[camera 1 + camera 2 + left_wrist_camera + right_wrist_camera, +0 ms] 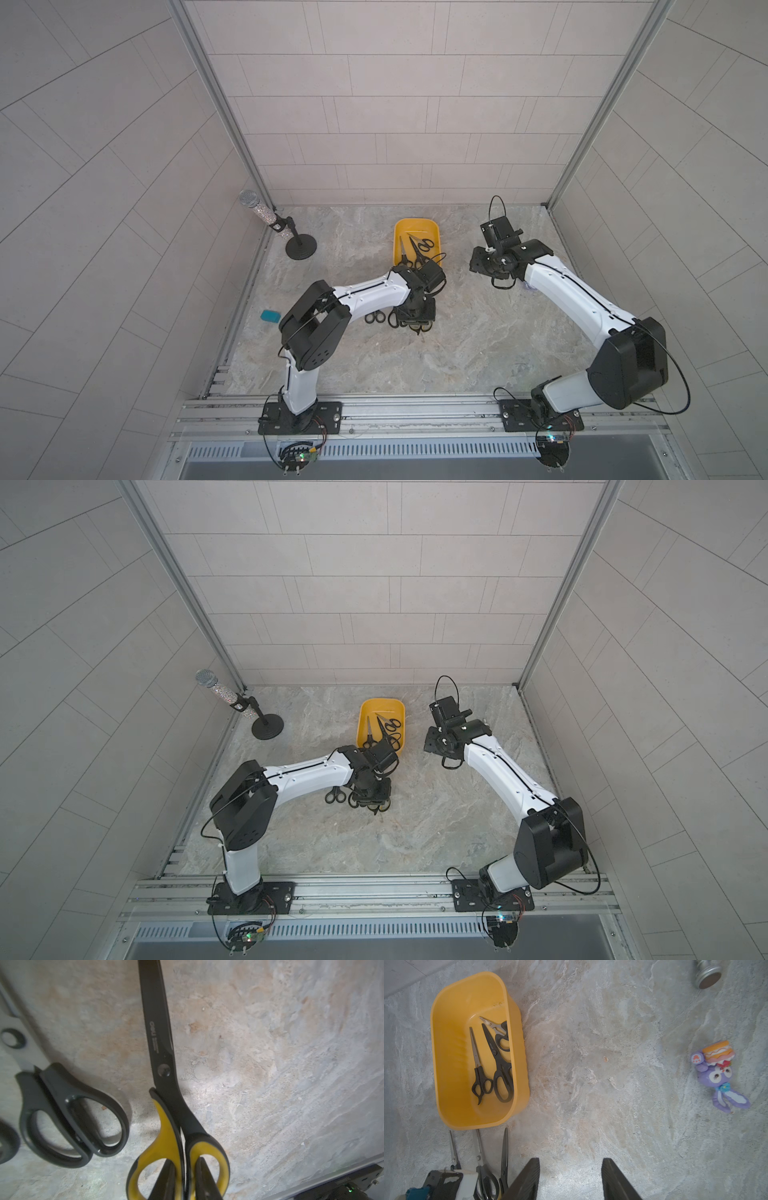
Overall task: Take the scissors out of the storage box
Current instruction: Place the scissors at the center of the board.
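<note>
The mustard-yellow storage box (409,228) (376,710) (452,1043) stands at the back middle of the table. Three black-handled scissors (478,1076) (500,1072) (501,1036) lie in it. In front of the box my left gripper (415,324) (185,1161) points down. Its fingers reach through both handle loops of the yellow-and-black scissors (164,1076) and are shut on the bars between them. A black-handled pair (68,1113) (375,318) lies on the table beside it. My right gripper (482,266) (571,1160) hangs open and empty to the right of the box.
A glittery microphone on a black stand (270,216) is at the back left. A teal block (270,316) lies by the left wall. A purple bunny toy (718,1076) and a metal cylinder (708,972) lie on the table on the right side.
</note>
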`<move>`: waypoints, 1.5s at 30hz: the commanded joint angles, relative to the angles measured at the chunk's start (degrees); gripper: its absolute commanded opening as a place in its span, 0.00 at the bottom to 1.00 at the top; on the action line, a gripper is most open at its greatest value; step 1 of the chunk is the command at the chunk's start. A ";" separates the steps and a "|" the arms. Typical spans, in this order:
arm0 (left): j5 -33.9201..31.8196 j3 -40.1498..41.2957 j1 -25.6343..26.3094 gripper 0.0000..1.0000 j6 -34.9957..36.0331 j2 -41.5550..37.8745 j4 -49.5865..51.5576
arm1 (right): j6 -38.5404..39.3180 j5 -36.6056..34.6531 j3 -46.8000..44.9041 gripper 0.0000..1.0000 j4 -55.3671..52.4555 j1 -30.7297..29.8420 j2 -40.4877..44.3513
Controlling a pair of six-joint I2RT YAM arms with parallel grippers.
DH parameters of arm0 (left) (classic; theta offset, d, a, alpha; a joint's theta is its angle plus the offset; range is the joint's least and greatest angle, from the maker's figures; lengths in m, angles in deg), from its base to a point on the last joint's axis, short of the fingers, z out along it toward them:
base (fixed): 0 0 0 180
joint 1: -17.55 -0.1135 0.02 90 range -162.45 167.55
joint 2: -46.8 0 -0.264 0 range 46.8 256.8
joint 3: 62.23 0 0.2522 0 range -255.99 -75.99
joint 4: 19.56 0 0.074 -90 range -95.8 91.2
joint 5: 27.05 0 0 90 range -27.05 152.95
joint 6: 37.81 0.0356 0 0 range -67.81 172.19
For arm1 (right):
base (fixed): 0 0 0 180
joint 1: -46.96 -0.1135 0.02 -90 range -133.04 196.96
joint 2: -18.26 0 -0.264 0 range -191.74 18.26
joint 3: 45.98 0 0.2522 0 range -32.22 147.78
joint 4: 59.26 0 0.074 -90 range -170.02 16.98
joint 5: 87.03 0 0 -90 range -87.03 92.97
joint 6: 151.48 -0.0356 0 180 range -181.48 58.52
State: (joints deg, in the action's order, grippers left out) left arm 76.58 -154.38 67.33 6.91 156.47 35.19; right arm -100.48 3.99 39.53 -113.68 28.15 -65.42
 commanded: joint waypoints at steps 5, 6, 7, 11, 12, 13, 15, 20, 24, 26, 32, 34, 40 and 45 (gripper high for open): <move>-2.20 -3.30 0.58 0.00 -0.43 2.56 -0.95 | 0.29 -0.05 0.35 0.53 -0.38 -0.26 -0.15; -1.73 -3.51 0.66 0.00 -0.29 3.22 -0.91 | 0.25 0.01 0.33 0.53 -0.43 -0.25 -0.17; -1.60 -3.69 0.68 0.00 -0.25 3.62 -0.91 | 0.29 0.04 0.37 0.53 -0.52 -0.26 -0.17; -0.93 -3.69 0.66 0.00 -0.09 4.36 -0.91 | 0.38 -0.18 0.43 0.53 -0.66 -0.20 0.23; -0.78 -3.70 0.67 0.00 -0.07 4.45 -0.91 | 0.41 -0.25 0.41 0.53 -0.65 -0.20 0.43; -0.68 -3.78 0.69 0.00 -0.12 4.59 -0.87 | 0.42 -0.31 0.41 0.53 -0.67 -0.26 0.53; -0.52 -3.91 0.67 0.00 -0.12 5.00 -0.65 | 0.42 -0.30 0.33 0.53 -0.78 -0.16 0.62; -0.47 -3.27 0.66 0.00 -0.38 5.10 -1.43 | 0.25 -0.35 -0.33 0.53 -0.67 -0.25 1.23; -0.49 -2.78 0.52 0.00 -1.04 5.50 -2.05 | 0.29 -0.16 -0.60 0.53 -0.62 -0.26 1.41; -0.04 -3.07 0.59 0.00 -0.95 5.96 -2.09 | 0.33 -0.14 -0.47 0.53 -0.73 -0.19 1.28; 0.96 -3.35 0.37 0.06 -0.87 6.91 -2.06 | 0.60 -0.09 0.19 0.53 -1.00 -0.21 1.15; 1.21 -3.43 0.19 0.06 -0.87 7.12 -2.11 | 0.68 -0.09 0.24 0.53 -1.08 -0.22 1.06; 1.78 -3.70 -0.04 0.13 -0.69 7.57 -2.30 | 0.94 -0.13 0.41 0.53 -1.35 -0.23 0.89; 1.35 -3.78 -0.17 0.23 -0.43 6.82 -1.82 | 1.11 0.10 1.04 0.53 -1.44 -0.23 0.20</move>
State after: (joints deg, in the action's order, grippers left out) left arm 77.51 -157.09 67.44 6.56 162.87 31.98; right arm -100.22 4.21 39.51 -113.60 28.15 -65.42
